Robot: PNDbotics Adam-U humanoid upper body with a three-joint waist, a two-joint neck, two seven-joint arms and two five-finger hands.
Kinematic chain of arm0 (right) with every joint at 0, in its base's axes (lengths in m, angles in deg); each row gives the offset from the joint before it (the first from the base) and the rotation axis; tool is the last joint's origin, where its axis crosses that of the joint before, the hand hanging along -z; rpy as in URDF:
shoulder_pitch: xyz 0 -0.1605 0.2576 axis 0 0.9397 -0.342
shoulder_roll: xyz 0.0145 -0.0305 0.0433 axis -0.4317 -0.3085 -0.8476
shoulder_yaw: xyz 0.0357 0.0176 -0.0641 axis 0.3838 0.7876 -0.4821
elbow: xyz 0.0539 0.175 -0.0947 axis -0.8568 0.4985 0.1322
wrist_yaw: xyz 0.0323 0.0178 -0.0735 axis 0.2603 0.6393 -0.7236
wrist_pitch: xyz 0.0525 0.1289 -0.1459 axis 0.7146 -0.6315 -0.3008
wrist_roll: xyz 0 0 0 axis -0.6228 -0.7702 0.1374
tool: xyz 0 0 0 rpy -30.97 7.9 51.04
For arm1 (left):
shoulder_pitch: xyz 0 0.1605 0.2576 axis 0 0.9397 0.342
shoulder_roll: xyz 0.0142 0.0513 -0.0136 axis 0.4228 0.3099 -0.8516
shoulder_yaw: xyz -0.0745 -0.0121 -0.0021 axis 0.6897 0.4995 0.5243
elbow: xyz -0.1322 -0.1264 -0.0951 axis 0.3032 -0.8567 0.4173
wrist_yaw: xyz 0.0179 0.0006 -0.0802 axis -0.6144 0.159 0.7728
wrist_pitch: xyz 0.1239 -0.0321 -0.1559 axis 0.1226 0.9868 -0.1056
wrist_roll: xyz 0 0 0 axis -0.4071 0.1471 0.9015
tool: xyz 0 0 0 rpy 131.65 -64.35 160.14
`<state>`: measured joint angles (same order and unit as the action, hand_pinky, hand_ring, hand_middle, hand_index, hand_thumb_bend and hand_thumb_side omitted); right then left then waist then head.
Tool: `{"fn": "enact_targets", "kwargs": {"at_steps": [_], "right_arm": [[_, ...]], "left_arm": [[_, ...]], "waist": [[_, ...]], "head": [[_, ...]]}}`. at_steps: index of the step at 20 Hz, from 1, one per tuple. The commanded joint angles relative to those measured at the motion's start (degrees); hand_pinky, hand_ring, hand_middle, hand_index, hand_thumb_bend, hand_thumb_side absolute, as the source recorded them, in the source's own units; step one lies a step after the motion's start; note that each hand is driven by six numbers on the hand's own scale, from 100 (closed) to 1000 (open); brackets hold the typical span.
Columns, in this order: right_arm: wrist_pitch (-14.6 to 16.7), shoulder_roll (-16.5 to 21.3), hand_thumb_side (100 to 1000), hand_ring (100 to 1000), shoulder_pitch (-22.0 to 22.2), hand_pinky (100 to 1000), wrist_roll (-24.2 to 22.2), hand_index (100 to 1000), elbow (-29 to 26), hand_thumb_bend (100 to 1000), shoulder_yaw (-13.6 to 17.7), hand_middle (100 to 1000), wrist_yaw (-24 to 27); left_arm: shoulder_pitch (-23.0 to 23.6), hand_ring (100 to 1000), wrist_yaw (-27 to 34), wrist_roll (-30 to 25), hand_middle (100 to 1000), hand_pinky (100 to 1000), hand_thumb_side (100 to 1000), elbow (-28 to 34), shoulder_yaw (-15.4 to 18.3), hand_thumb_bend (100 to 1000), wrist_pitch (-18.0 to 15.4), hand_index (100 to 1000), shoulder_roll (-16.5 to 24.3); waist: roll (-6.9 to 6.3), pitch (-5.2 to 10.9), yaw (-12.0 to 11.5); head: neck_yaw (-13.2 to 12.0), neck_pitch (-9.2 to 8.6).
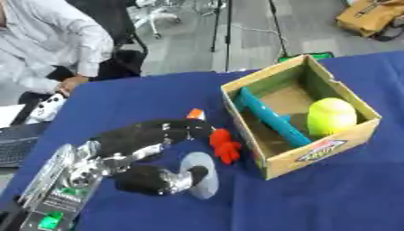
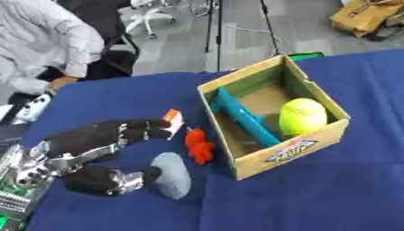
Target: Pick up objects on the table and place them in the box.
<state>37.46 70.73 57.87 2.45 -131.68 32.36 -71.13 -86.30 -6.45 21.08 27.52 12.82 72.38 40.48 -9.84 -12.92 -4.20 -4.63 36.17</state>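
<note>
Left robot hand (image 2: 107,135): it comes in from the lower left, over the blue desk (image 2: 331,194). The fingers reach out toward the box and the thumb sits below them. The hand is held wide and holds nothing.
Thumb and cup: the thumb tip lies against a pale grey cup (image 2: 171,181), which lies on its side on the desk; I cannot tell whether the thumb presses on it.
Fingertips: they end right at a small orange-and-white thing (image 2: 173,118). The right eye view shows this thing partly covered by the fingertips, while in the left eye view it only peeks out above them.
Red toy (image 1: 225,145): it lies on the desk between the fingertips and the box wall, just beside the box and apart from the robot hand.
Box (image 1: 319,158): open cardboard, set askew on the desk to the right of the robot hand, with a printed label on its near wall.
Inside the box: a yellow-green ball (image 1: 331,116) rests in the near right corner, and a teal bar (image 1: 271,118) runs diagonally from the left side toward the ball.
Right robot hand: neither view shows it.
</note>
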Motion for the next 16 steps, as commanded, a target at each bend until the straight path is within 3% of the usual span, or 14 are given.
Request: {"fn": "enact_targets", "kwargs": {"at_steps": [1,4,5,10,16], "right_arm": [[-0.87,0.56,800,836,-0.3,833,0.86,784,-0.69,100,-0.04,706,0.51],[-0.78,0.49,801,835,-0.27,834,0.86,781,-0.69,100,-0.11,705,0.56],[-0.77,0.41,800,835,-0.24,834,0.86,781,-0.69,100,-0.12,706,0.58],[-0.63,0.18,801,834,-0.25,834,0.86,774,-0.69,100,-0.18,705,0.71],[-0.56,-0.12,801,833,-0.25,834,0.86,767,-0.69,100,-0.22,704,0.84]], "left_arm": [[0.05,1000,1.24,0.12,1000,1000,937,0.56,1.06,243,-0.15,1000,0.03],[0.37,1000,0.47,-0.78,1000,1000,889,0.56,1.01,249,0.39,1000,-0.34],[0.43,1000,-0.39,-1.26,1000,1000,918,0.56,1.11,261,0.83,1000,-0.56],[-0.03,983,-6.71,-4.14,1000,1000,883,0.56,1.4,266,3.15,1000,-2.21],[-0.44,963,-11.71,-8.02,1000,1000,919,0.56,1.75,281,3.87,1000,-4.53]], "waist": [[0.77,0.89,0.01],[0.91,0.83,0.07],[1.0,0.79,0.12],[1.32,0.67,0.17],[1.67,0.48,0.23]], "head": [[-0.23,-0.32],[-0.32,-0.6],[-0.35,-0.74],[-0.39,-1.62],[-0.4,-2.62]]}}
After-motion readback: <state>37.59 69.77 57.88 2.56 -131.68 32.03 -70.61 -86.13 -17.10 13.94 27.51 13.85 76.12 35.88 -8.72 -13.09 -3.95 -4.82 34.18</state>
